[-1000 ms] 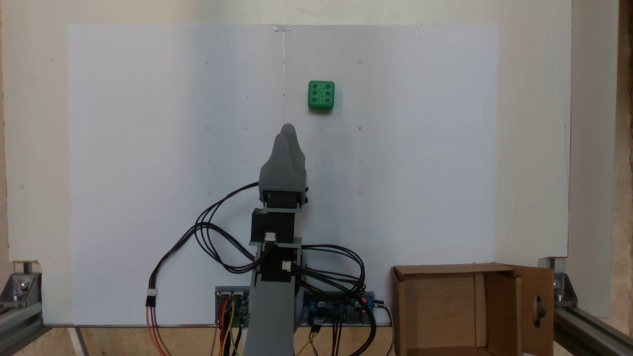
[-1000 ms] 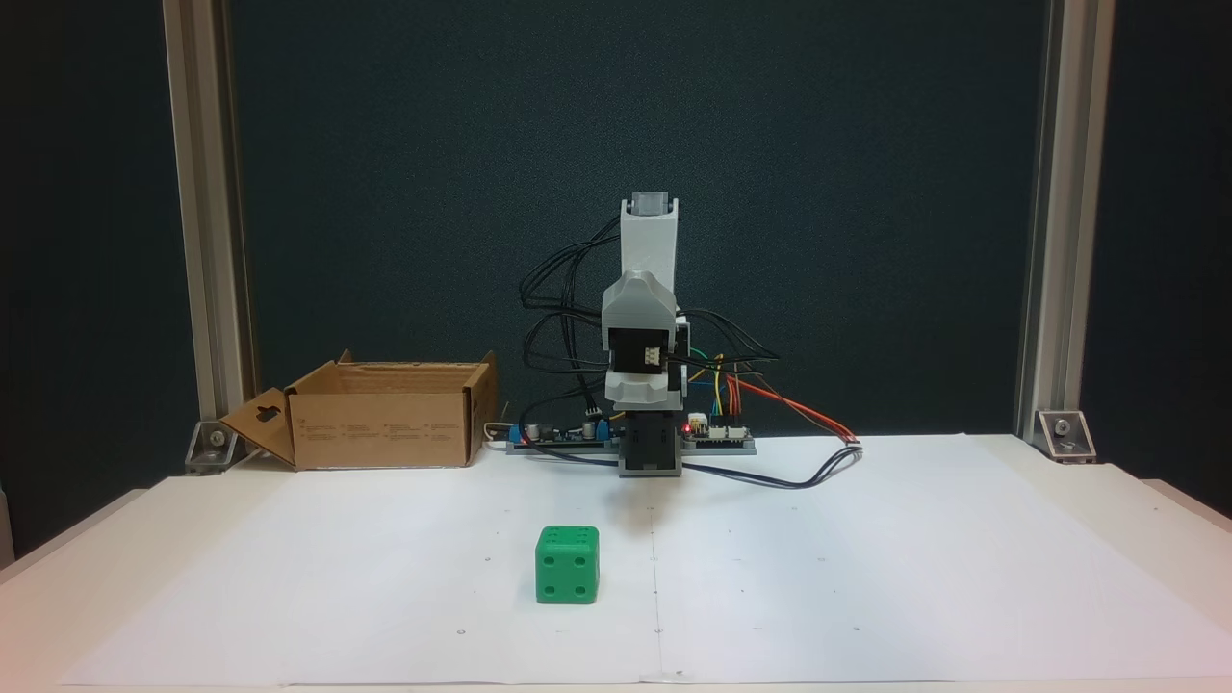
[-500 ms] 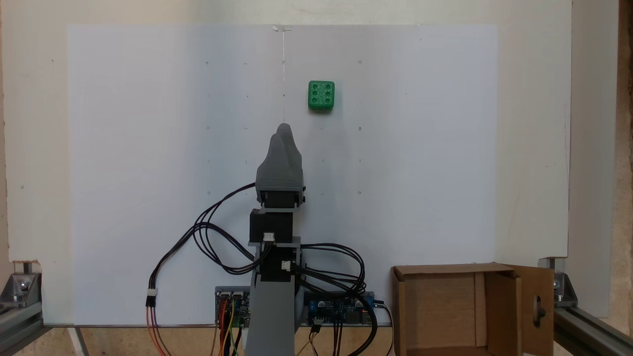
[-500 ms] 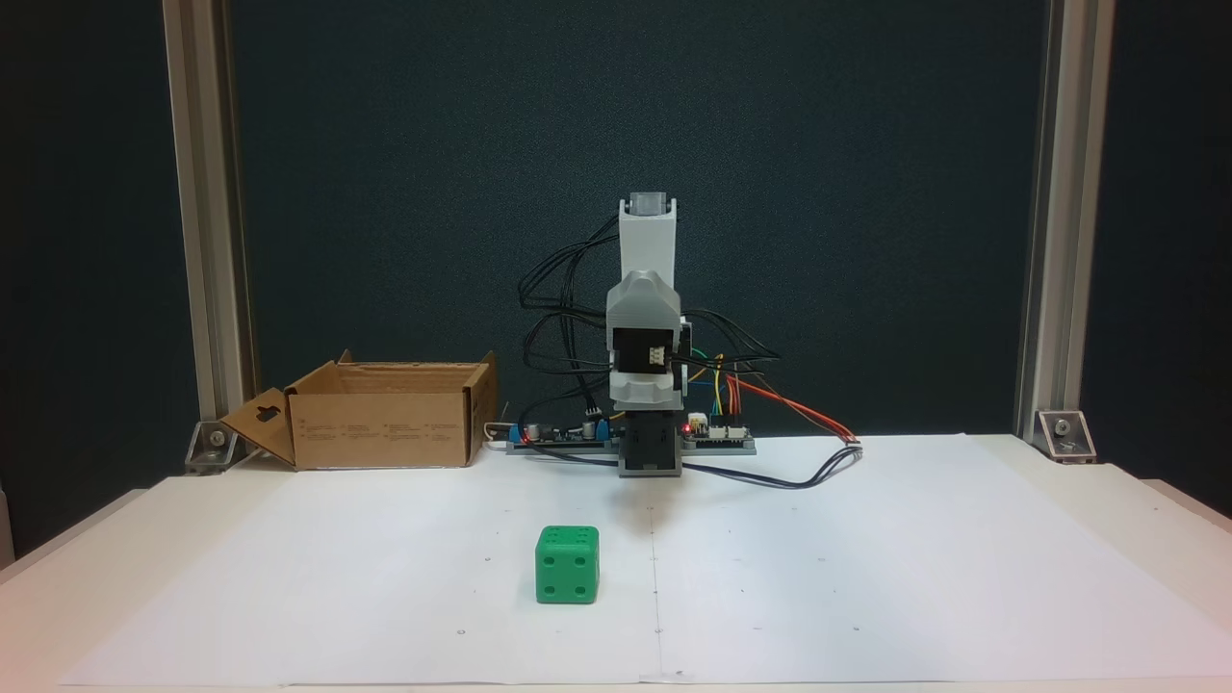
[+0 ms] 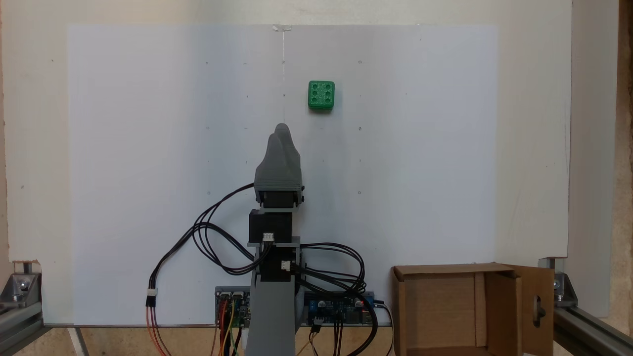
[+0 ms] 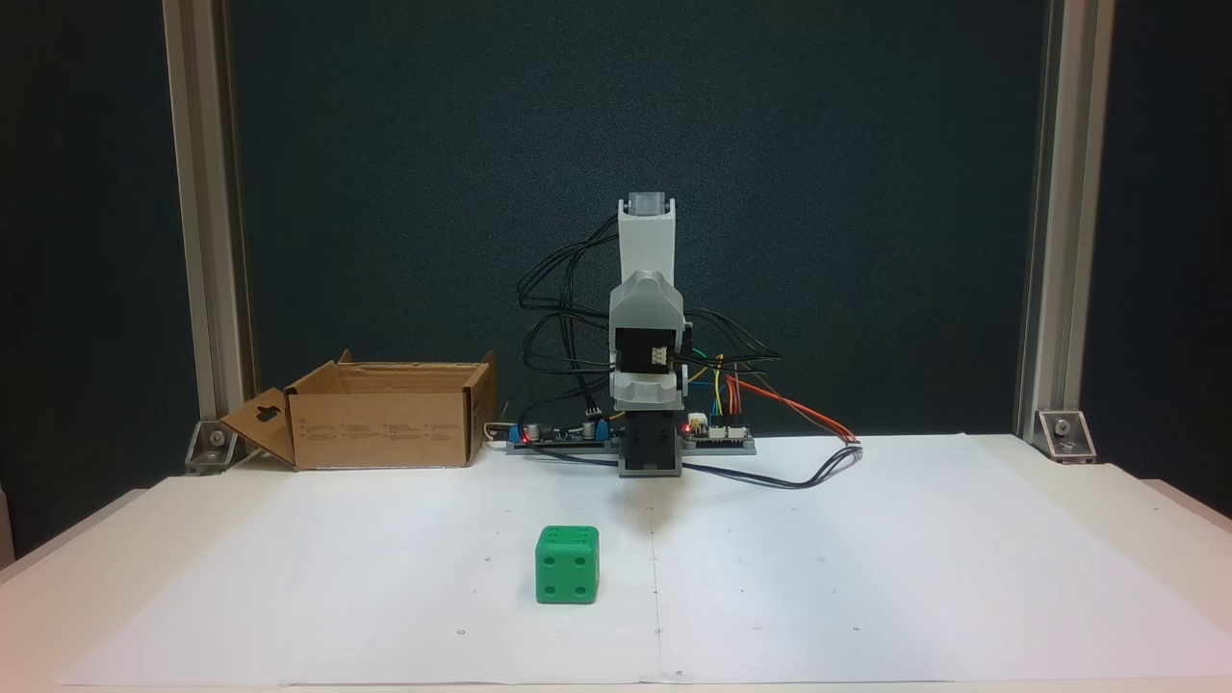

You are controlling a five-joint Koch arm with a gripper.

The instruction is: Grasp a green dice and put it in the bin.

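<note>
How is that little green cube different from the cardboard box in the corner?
The green dice is much smaller than the box. The dice is a solid bright green block with round sunken dots; the box is plain brown cardboard, open on top, with a flap that has a keyhole-shaped hole. The dice sits out on the white paper ahead of the arm; the box stands beside the arm's base at the table edge. Both rest on the table, untouched.

In the top-down fixed view the arm (image 5: 272, 277) rises from the 6 o'clock edge and reaches toward 12 o'clock. The gripper (image 5: 282, 127) ends near the frame's middle, its two grey jaws open, though from above they look like one blunt tip. In the front fixed view the arm (image 6: 645, 289) stands folded upright, the gripper (image 6: 647, 390) aimed at the camera.
</note>
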